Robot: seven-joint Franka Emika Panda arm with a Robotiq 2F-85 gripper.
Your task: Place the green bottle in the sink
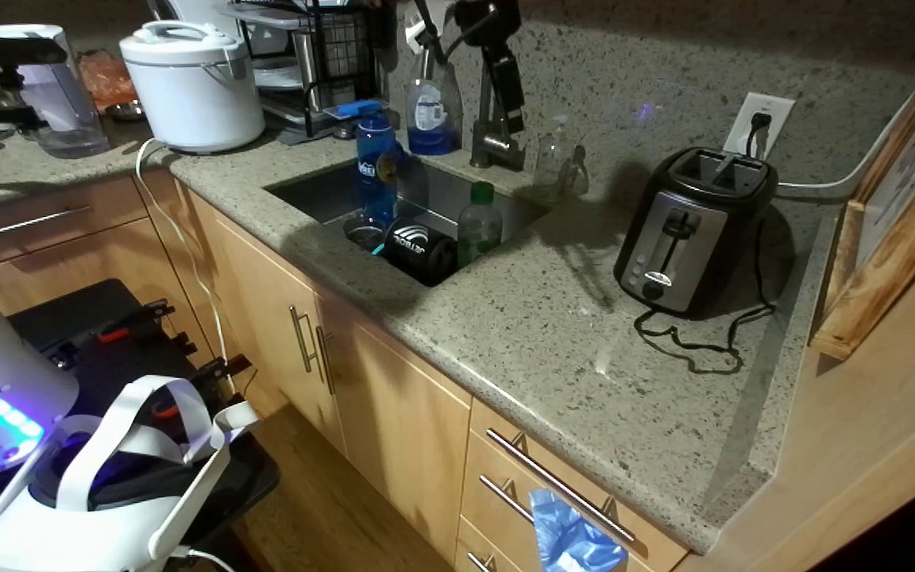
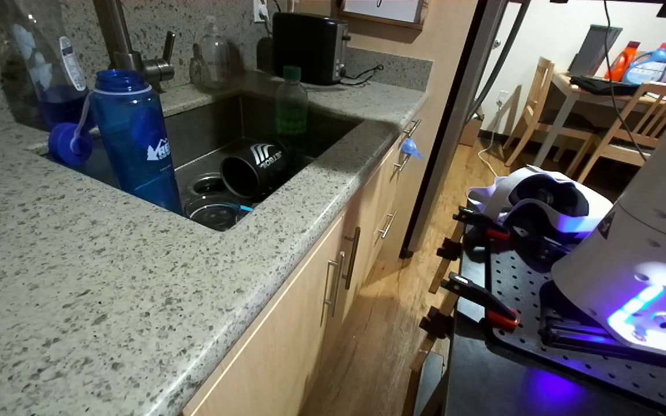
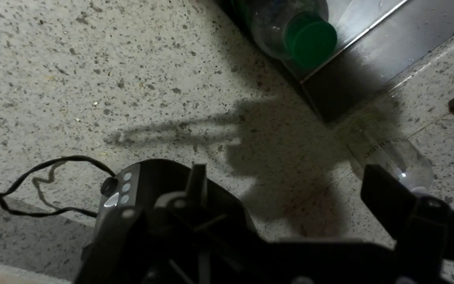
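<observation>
The clear bottle with the green cap stands upright inside the sink, at the end near the toaster. It shows in both exterior views [image 1: 480,229] [image 2: 291,111], and its green cap shows at the top of the wrist view [image 3: 311,42]. The steel sink [image 1: 448,184] [image 2: 206,128] is set into the speckled counter; its corner shows in the wrist view [image 3: 392,43]. My gripper [image 3: 285,169] is open with nothing between its fingers. It is above the counter beside the sink, apart from the bottle. Its dark parts hang before the faucet in an exterior view [image 1: 503,87].
A blue bottle [image 1: 376,163] and a black Jetboil container [image 1: 419,248] are also in the sink. A toaster [image 1: 673,238] with a loose cord lies below my gripper in the wrist view [image 3: 152,181]. A clear pump bottle [image 3: 396,157] and the faucet [image 1: 491,144] stand behind the sink.
</observation>
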